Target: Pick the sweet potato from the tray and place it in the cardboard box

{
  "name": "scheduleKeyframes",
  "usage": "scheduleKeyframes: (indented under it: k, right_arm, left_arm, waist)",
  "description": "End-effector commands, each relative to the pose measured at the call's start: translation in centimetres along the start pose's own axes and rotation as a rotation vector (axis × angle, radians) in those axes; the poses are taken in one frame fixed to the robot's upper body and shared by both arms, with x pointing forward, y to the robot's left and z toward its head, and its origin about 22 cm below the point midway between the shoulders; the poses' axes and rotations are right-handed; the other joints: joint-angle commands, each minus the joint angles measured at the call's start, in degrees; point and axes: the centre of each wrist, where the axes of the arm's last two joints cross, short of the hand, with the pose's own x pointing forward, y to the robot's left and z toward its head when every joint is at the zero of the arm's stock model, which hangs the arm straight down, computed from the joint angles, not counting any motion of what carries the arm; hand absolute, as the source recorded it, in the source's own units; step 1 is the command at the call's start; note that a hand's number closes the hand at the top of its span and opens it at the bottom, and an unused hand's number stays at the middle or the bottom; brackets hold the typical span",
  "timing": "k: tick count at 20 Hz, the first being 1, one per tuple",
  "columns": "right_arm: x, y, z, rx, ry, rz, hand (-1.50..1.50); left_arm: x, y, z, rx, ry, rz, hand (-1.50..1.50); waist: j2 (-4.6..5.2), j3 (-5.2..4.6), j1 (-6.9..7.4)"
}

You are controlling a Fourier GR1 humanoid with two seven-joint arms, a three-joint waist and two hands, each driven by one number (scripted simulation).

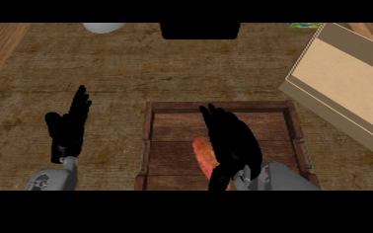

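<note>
Sweet potato (203, 154) lengthwise (near-far) in tray (169, 128)

- A counter top (182, 69) with a coarse, woven-looking brown surface is seen across nearly the whole view.
- A strip of lighter, reddish wood (10, 37) is seen at the upper left corner.
- A black block (200, 30) is set at the top centre edge.
- A pale rounded object (102, 27) is cut off by the top edge, left of the block.
- A small green patch (304, 25) is noted at the upper right.
</note>
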Motion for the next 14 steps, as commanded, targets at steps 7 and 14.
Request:
scheduleKeyframes:
  k: [7,14]
  right_arm:
    - [0.7,1.3,-1.4,0.015,0.120,0.030,-1.50]
    - [0.6,3.7,-1.2,-0.045,0.000,0.064,1.50]
  left_arm:
    - [0.3,-1.9,0.9,-0.012,-0.004,-0.007,0.00]
    - [0.0,1.0,-0.1,0.019,-0.010,-0.001,0.00]
  waist:
    - [0.06,0.03,0.11]
    - [0.05,0.03,0.10]
